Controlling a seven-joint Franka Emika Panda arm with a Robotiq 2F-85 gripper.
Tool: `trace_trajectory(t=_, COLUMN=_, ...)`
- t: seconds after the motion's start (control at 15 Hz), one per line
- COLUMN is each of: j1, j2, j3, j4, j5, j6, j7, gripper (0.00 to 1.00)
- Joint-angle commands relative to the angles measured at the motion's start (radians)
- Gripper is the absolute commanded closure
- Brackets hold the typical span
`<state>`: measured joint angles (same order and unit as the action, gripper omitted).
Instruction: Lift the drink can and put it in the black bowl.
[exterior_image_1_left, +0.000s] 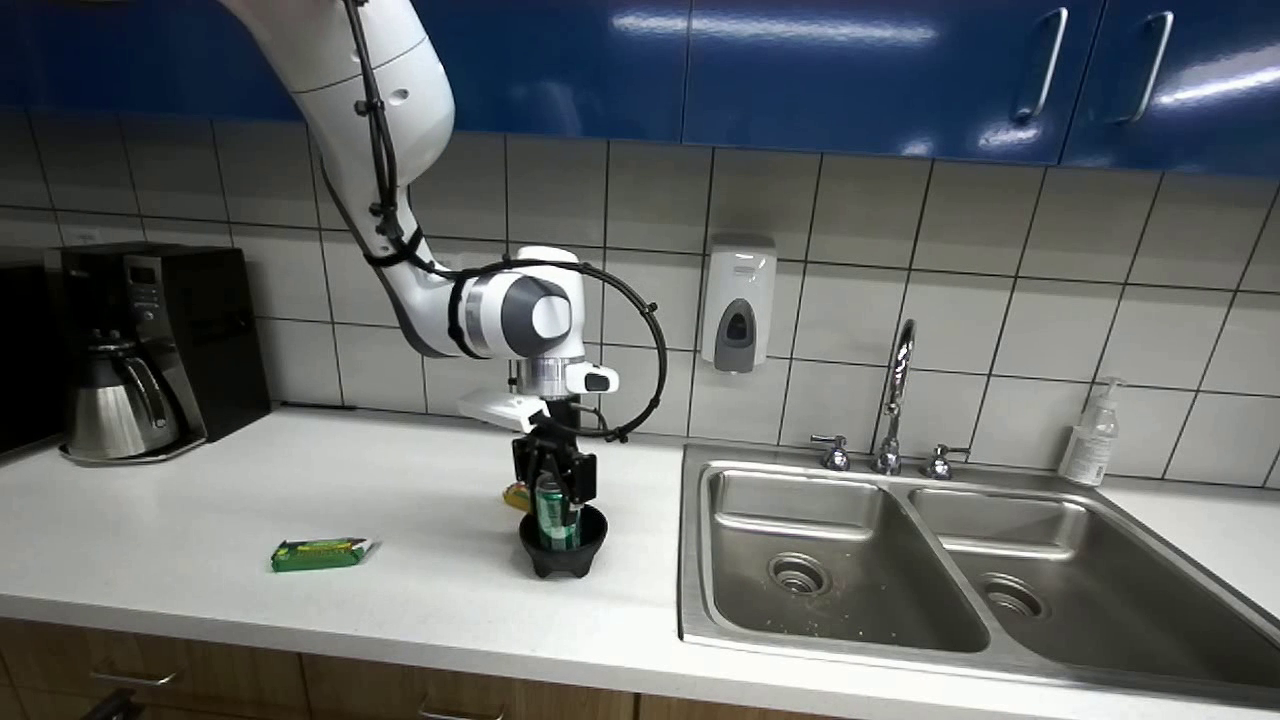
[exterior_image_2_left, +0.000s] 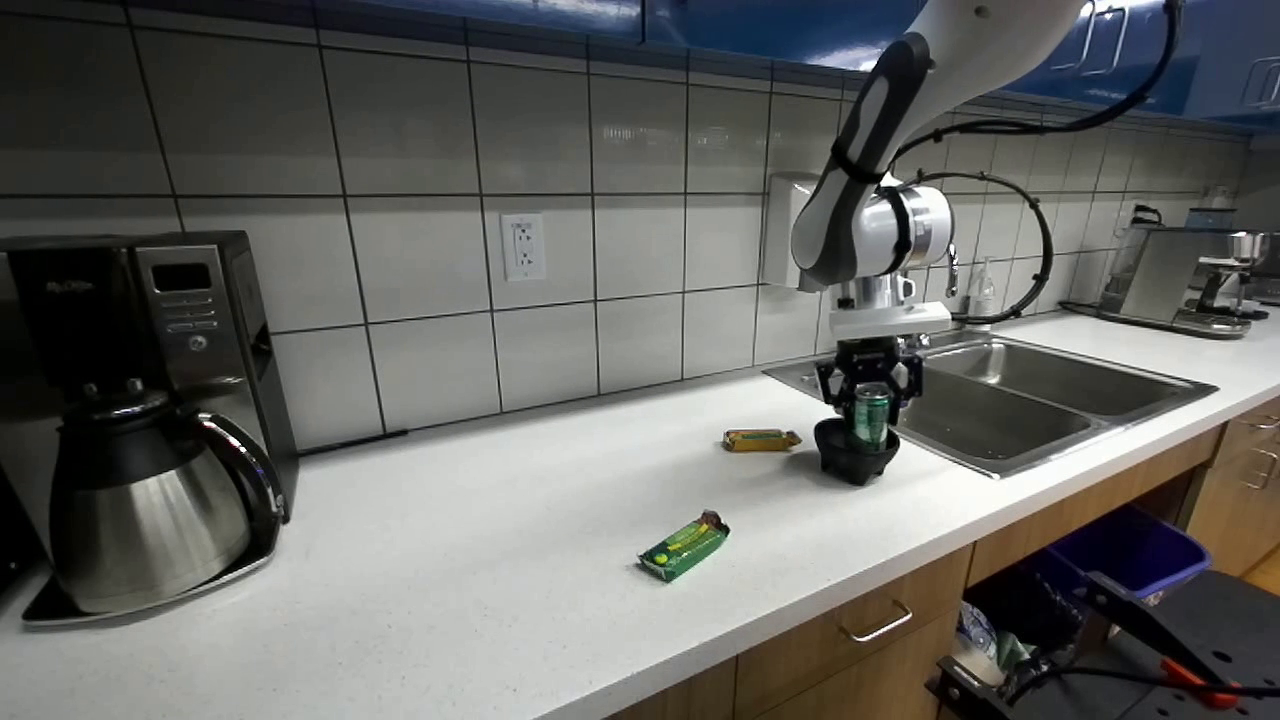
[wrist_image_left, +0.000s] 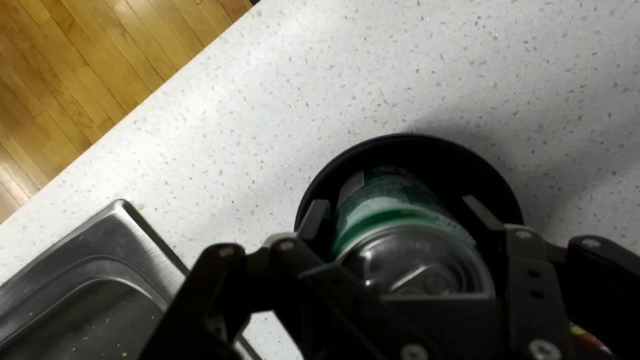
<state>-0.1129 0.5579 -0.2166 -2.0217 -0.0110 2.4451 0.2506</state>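
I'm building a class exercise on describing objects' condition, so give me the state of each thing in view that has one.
Black bowl: upright, occupied.
Drink can: roughly upright in the black bowl, pull tab attached.
Pincer: straddling the drink can; grip unclear.
Green packet: lying flat.
Yellow packet: lying flat.
Cabinet doors: shut.
Drawer: shut.
Tap: no water visibly running.
Carafe: set in the coffee maker.

My jaws and the bowl (exterior_image_2_left: 853, 468) are black. I see the can (wrist_image_left: 404, 235) green, pale-banded, silvery on top. In an exterior view, the packet (exterior_image_2_left: 685, 547) at the bowl's eight o'clock is green and yellow, the wrapper (exterior_image_2_left: 758, 440) at nine amber. The counter (wrist_image_left: 280, 115) is white, flecked grey and tan.
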Motion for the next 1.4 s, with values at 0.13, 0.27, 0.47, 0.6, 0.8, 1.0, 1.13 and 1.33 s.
trace_trajectory(t=0.13, j1=-0.035, j2=0.048, j3=0.031, j4=0.055, j5=0.04, j6=-0.001, j7=-0.054, gripper=0.59)
trace_trajectory(t=0.27, j1=-0.037, j2=0.058, j3=0.034, j4=0.064, j5=0.046, j6=-0.002, j7=-0.059, gripper=0.59)
trace_trajectory(t=0.47, j1=-0.04, j2=0.064, j3=0.037, j4=0.073, j5=0.055, j6=-0.003, j7=-0.063, gripper=0.28)
trace_trajectory(t=0.6, j1=-0.038, j2=0.062, j3=0.036, j4=0.075, j5=0.056, j6=-0.004, j7=-0.061, gripper=0.02)
trace_trajectory(t=0.8, j1=-0.034, j2=0.055, j3=0.033, j4=0.079, j5=0.053, j6=0.0, j7=-0.056, gripper=0.0)
trace_trajectory(t=1.0, j1=-0.027, j2=0.037, j3=0.028, j4=0.076, j5=0.046, j6=0.0, j7=-0.052, gripper=0.0)
trace_trajectory(t=1.13, j1=-0.021, j2=0.015, j3=0.027, j4=0.065, j5=0.037, j6=-0.006, j7=-0.056, gripper=0.0)
trace_trajectory(t=1.33, j1=-0.009, j2=-0.031, j3=0.027, j4=0.038, j5=0.021, j6=-0.014, j7=-0.071, gripper=0.0)
